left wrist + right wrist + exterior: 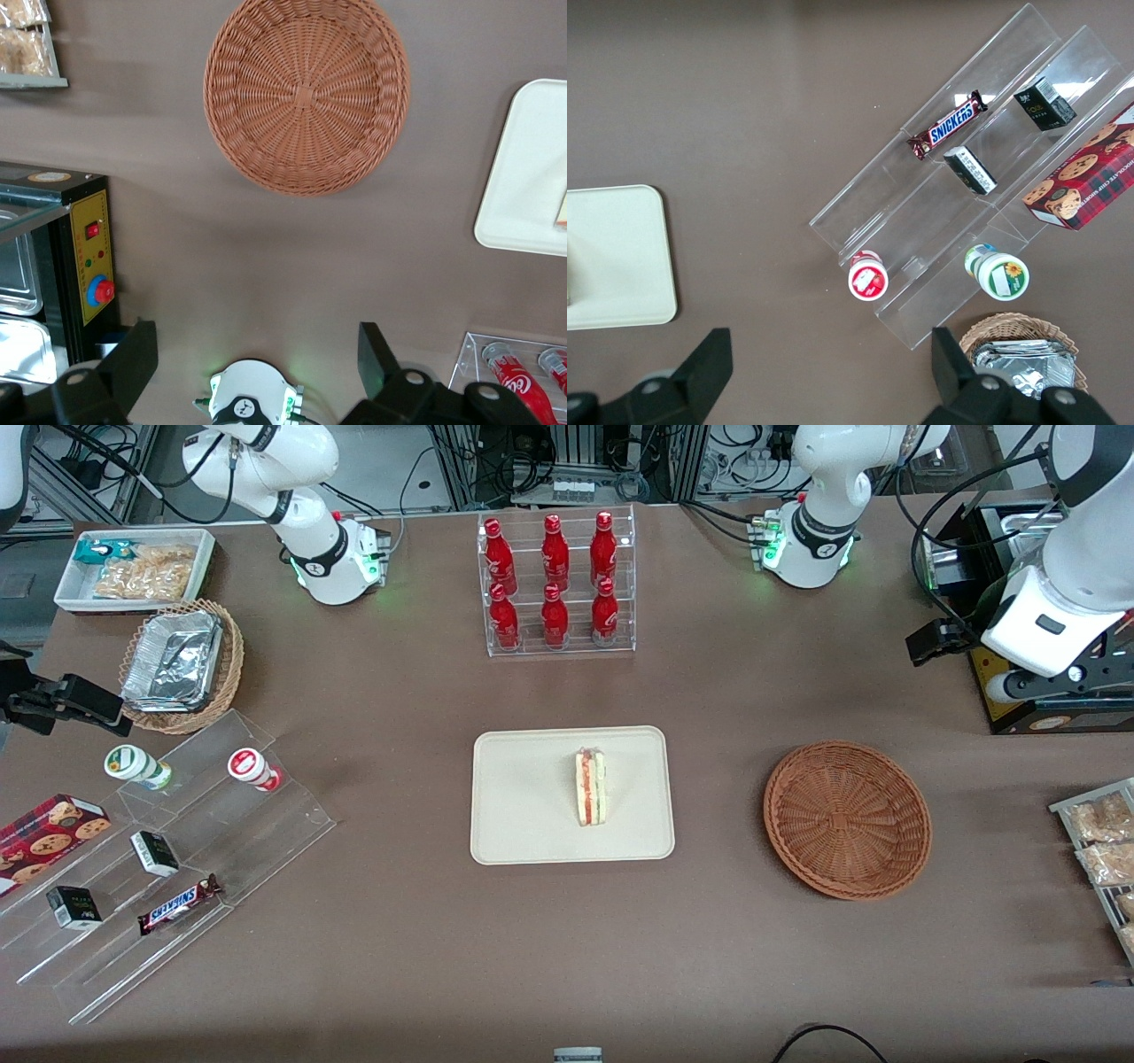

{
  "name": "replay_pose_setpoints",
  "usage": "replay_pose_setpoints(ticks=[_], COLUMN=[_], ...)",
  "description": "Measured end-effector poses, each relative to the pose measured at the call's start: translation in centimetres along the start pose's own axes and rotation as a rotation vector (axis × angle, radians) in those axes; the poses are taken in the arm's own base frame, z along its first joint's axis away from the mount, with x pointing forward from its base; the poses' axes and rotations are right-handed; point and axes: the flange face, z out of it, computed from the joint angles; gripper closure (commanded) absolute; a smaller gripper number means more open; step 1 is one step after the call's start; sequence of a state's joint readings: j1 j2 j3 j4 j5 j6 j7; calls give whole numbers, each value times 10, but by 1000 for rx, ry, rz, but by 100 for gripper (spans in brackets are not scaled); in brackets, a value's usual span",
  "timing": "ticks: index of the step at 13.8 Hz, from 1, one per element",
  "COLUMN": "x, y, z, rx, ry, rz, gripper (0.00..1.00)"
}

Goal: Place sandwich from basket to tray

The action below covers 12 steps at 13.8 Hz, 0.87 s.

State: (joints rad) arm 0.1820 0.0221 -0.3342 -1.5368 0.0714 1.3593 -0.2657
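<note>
Sandwich (591,786) stands on its edge on the tray (523,833), near the middle, its long axis running toward and away from the front camera. Starting at the claw (257,354): it is raised above the desk (567,957) at the working arm's end, fingers (133,354) spread wide with nothing between them. Below it sits the basket (847,819), empty. The tray lies well apart from the claw, past the basket toward the parked arm's end. Judging by this, the transfer looks done.

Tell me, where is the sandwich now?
In the front view, the sandwich stands on the tray, not in the basket. The open gripper is raised at the working arm's end.
</note>
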Motion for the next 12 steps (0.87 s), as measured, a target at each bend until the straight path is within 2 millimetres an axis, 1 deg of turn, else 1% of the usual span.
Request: replay_pose_setpoints(ticks=[6,12], x=[1,7], y=[0,2], z=[-2,3], rx=[-4,-16], ry=[6,-2], rz=[0,4], gripper=[0,0])
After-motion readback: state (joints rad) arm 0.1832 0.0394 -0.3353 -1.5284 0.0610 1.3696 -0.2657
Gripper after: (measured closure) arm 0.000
